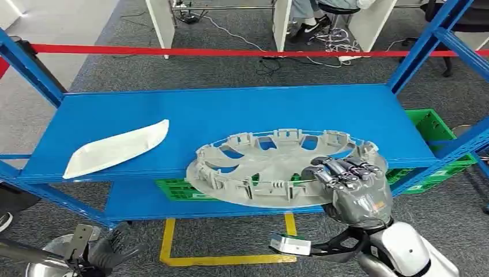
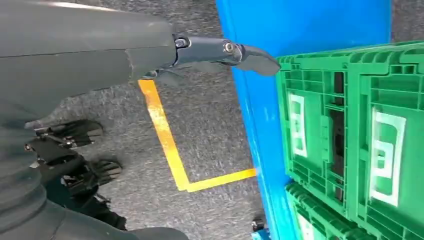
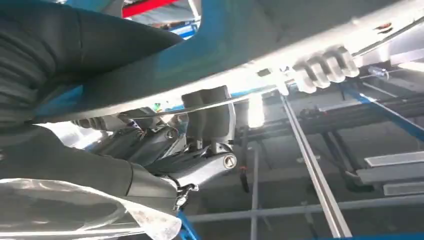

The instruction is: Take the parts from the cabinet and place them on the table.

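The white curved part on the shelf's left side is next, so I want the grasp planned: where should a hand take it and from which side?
The white curved part lies flat and long. Probably best gripped across its narrow middle, from the near shelf edge, with the left hand, which hangs below.

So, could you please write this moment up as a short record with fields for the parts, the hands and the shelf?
held part: grey wheel cover, lying flat, overhanging the front edge of the blue shelf
right hand: grips the wheel cover's near rim, fingers over the top
left hand: low beside the rack, holding nothing, fingers apart
other part: white curved piece on the shelf's left side, apart from the cover
below: green crates on the lower shelf
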`<state>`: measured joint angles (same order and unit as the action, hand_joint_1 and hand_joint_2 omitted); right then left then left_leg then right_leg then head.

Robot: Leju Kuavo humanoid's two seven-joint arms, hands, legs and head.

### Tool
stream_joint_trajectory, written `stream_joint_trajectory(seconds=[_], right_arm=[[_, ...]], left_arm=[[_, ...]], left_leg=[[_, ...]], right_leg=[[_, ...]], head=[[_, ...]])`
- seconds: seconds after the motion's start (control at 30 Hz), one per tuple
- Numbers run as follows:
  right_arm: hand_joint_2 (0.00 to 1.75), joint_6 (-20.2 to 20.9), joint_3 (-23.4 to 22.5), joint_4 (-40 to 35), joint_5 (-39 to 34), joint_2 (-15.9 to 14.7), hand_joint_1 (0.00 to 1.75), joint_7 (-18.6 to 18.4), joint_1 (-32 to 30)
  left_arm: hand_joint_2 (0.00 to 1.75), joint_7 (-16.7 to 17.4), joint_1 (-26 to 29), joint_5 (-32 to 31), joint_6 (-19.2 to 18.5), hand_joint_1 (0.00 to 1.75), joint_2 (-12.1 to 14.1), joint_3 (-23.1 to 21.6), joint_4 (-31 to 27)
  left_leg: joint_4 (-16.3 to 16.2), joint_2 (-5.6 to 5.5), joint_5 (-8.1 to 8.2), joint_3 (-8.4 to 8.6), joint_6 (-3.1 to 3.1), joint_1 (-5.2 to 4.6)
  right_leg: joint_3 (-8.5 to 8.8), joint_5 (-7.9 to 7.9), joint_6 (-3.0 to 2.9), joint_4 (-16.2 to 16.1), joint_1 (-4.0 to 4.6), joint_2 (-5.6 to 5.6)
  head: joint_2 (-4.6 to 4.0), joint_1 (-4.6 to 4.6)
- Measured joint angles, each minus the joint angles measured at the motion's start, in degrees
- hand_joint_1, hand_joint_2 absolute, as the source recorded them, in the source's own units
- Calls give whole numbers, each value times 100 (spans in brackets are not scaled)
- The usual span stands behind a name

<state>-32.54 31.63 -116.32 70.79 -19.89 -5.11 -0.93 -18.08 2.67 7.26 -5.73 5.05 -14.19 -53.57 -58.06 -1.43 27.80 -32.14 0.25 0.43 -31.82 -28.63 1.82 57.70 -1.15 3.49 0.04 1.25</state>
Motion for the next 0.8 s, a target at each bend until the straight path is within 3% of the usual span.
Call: stream_joint_trajectory(seconds=[0.13, 0.3, 0.43, 0.5, 0.53, 0.57, 0.6, 0.67, 0.7, 0.73, 0.77, 0.8], right_arm=[[175, 0, -24, -37, -328, -7, 175, 102, -20], [175, 15, -155, -276, -2001, -7, 175, 820, -271], [175, -145, -357, -514, -2313, -11, 175, 1270, -625], [175, -368, -480, -644, -2404, -15, 175, 1494, -845], [175, -481, -536, -713, -2483, -28, 175, 1607, -936], [175, -566, -579, -765, -2599, -33, 175, 1745, -1013], [175, -612, -625, -824, -2757, -33, 175, 1924, -1065], [175, -640, -727, -926, -3007, -22, 175, 2235, -1216], [175, -638, -781, -957, -3049, -4, 175, 2300, -1292], [175, -629, -842, -984, -3051, 26, 175, 2328, -1351], [175, -618, -894, -1008, -3042, 70, 175, 2330, -1391], [175, -612, -940, -1043, -3034, 103, 175, 2328, -1421]], left_arm=[[175, -2, 17, -2, -2, 0, -11, 31, -59], [175, -66, 152, -177, 2, 0, -61, 107, -317], [175, -92, 183, -330, -7, 0, -133, 118, -466], [175, -120, 179, -402, -20, 0, -159, 109, -492], [175, -138, 171, -433, -24, 0, -184, 107, -503], [175, -160, 170, -442, -24, 0, -208, 101, -509], [175, -186, 170, -452, -20, 0, -214, 87, -520], [175, -210, 193, -457, 13, 0, -229, 59, -520], [175, -216, 199, -446, 35, 0, -232, 55, -520], [175, -216, 204, -435, 42, 0, -234, 39, -520], [175, -216, 203, -435, 42, 0, -240, 17, -520], [175, -216, 201, -435, 44, 0, -249, 9, -520]], left_leg=[[-11, 0, 2, -2, 2, -7], [-22, -4, 9, -6, 14, -36], [-49, -5, 29, -13, 68, -68], [-43, 0, -13, -11, 128, -82], [57, 34, -74, 11, 189, -30], [85, 76, -99, 15, 213, -31], [86, 93, -109, 3, 236, -32], [84, 148, -111, -18, 238, -53], [81, 167, -113, -30, 239, -58], [78, 178, -120, -35, 234, -60], [70, 191, -125, -41, 226, -59], [51, 197, -129, -52, 215, -53]], right_leg=[[0, 2, 2, -6, -9, 0], [-2, 3, 14, -7, -41, -4], [0, 1, 66, -14, -73, -2], [14, 51, 136, -48, -88, 20], [-2, 6, 147, -35, -80, 10], [-88, -112, 139, 53, -59, -142], [-201, -342, 133, 353, -46, -244], [-584, -794, 148, 1301, -48, -293], [-710, -879, 158, 1617, -48, -295], [-713, -827, 162, 1677, -49, -297], [-582, -637, 163, 1468, -52, -305], [-342, -391, 167, 1042, -58, -321]], head=[[0, 2], [0, -2], [0, 0], [0, -4], [0, 2], [0, 9], [0, 35], [0, 35], [0, 44], [0, 39], [0, 44], [0, 42]])
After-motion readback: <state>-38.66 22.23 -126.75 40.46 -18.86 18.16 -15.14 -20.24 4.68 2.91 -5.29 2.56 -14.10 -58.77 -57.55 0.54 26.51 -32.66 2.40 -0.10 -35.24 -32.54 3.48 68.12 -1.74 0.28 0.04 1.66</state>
